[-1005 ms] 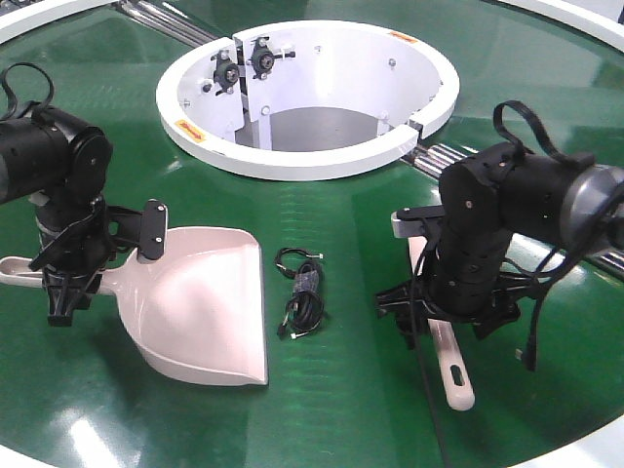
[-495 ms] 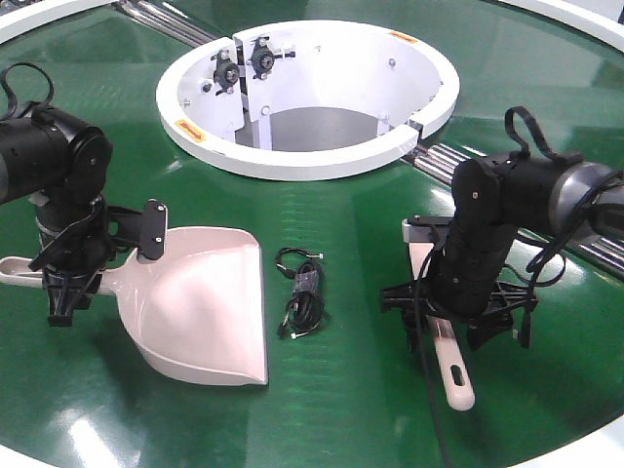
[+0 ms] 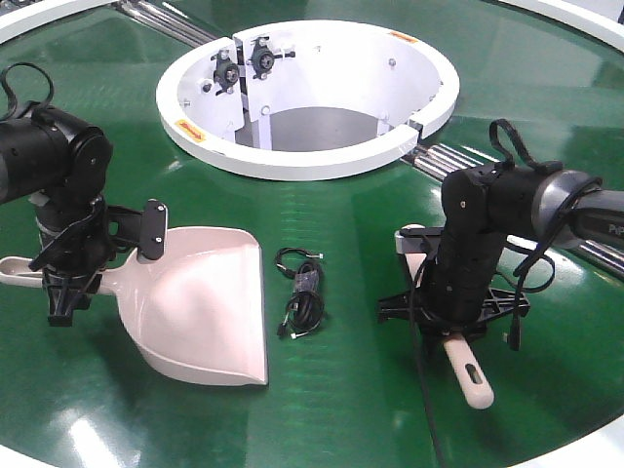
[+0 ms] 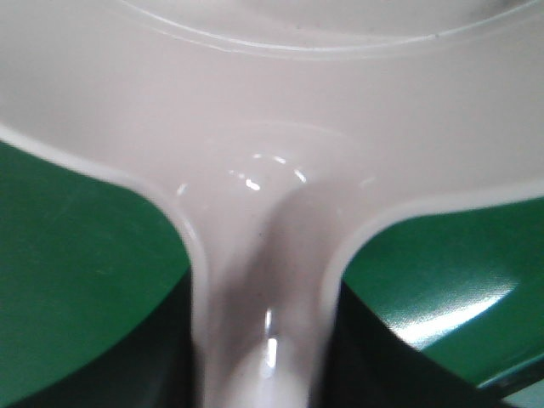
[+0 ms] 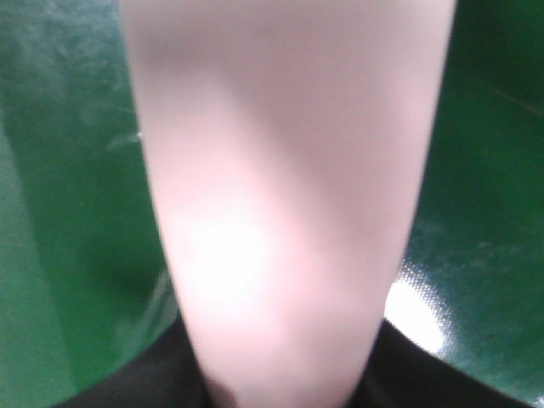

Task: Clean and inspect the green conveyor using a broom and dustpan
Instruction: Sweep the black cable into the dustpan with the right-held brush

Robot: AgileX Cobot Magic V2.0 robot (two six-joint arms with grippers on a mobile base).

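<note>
Green conveyor (image 3: 322, 409) is seen under everything. Nearest, the broom (image 3: 470, 375) is clamped by the right pincer (image 3: 450, 327), handle end free. The dustpan (image 3: 210, 312) is laid flat at left, its handle gripped by the left pincer (image 3: 66, 291). A black cable (image 3: 302, 297) is seen between; a white hub (image 3: 292, 161) beyond.

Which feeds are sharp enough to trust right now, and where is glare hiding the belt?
Front-facing view: sharp, with pale glare patches on the green conveyor near the bottom edge. Left wrist view: dustpan fills it, soft. Right wrist view: broom blurred, one bright glare spot lower right.
</note>
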